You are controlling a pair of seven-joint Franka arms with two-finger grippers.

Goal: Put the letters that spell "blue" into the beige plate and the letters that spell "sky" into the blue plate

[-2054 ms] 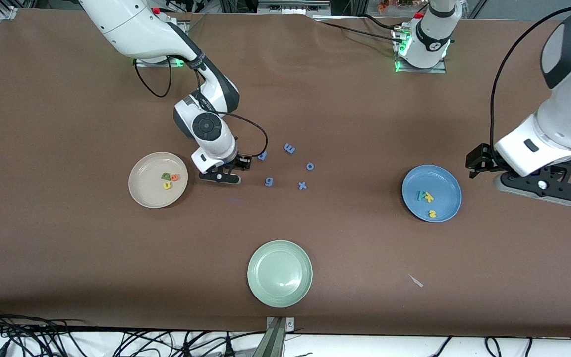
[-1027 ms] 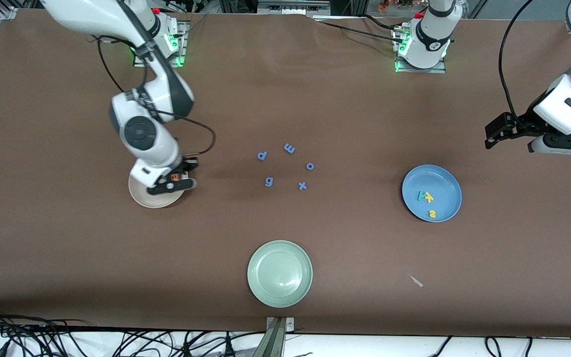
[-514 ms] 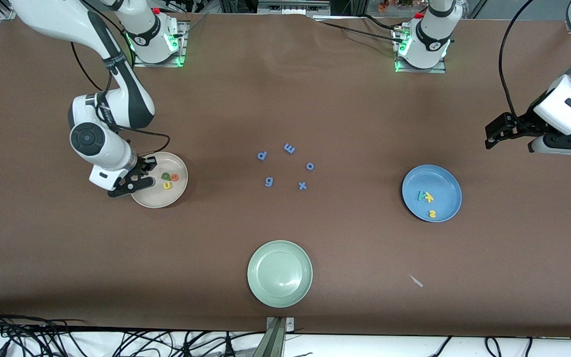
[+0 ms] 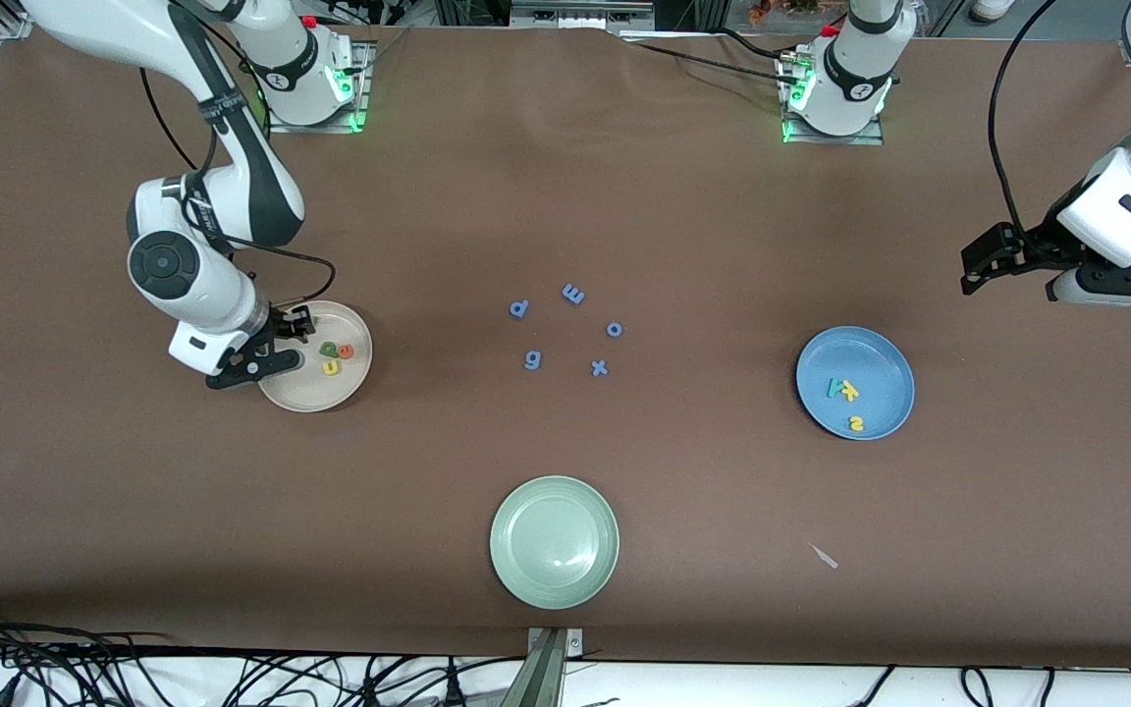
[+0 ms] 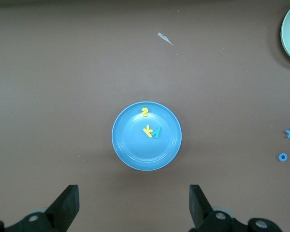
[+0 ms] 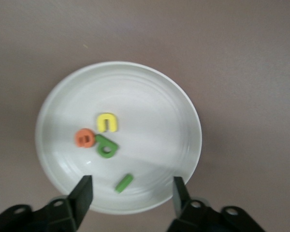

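Letters for "blue" all lie in the beige plate [image 6: 183,116]: the orange e [image 6: 84,137], green b [image 6: 105,146] and yellow u [image 6: 107,122] clustered, the green l [image 6: 123,183] apart near the rim. That plate sits toward the right arm's end of the tabletop [image 4: 565,196]. The right gripper [image 6: 130,191] hovers over the plate's rim, fingers released around nothing. The s [image 5: 144,112], k [image 5: 148,130] and y [image 5: 156,132] rest in the blue plate [image 5: 130,150], toward the left arm's end. The left gripper [image 5: 134,203] waits high above bare tabletop beside that plate, fingers spread wide and empty.

Foam letters like these probably weigh almost nothing and squash easily; a light pinch across a stroke should do. Both words look complete. Open tabletop surrounds each plate, so lifting away looks unobstructed; the blue letters [image 4: 565,329] mid-tabletop and the green plate [image 4: 555,542] are well apart.
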